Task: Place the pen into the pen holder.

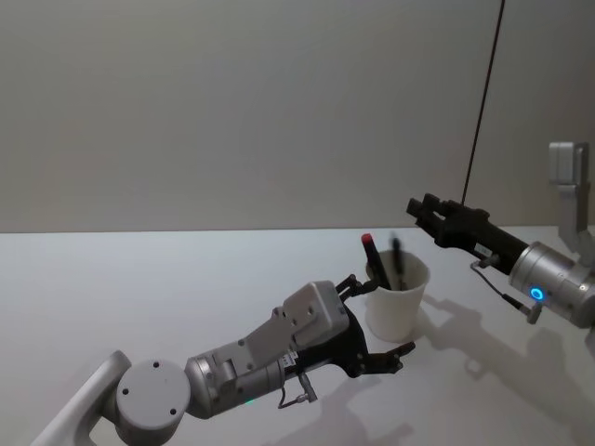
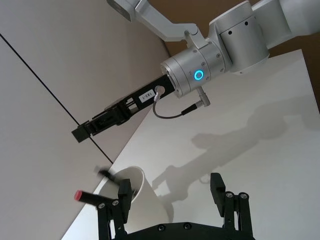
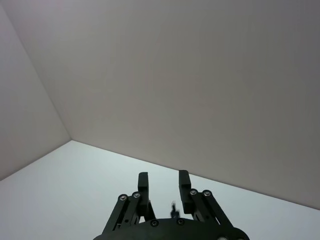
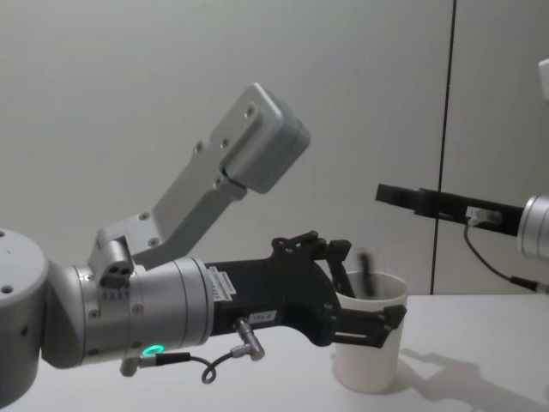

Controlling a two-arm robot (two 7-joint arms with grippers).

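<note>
Standing upright on the white worktop, the pen holder, a plain white paper cup with a rolled rim, sits in front of my robot, a little to its right. I see two pens inside it, both leaning against the inner wall with their upper ends poking above the rim: a dark pen with a red cap tilting toward my left side, and a black pen just beside it, more upright. In the chest view the cup shows the same dark stems rising out of its mouth, somewhat blurred.

My left gripper is right at the cup, its jaws spread wide apart, one finger reaching along the far-left side of the cup near the rim and the other along the near side, low by the base. I cannot tell whether either finger actually touches the paper. From the left wrist view the cup lies against one finger while the other stands well off.

My right gripper hangs in the air above and to the right of the cup, clear of it, its jaws slightly apart and holding nothing, as the right wrist view shows.
</note>
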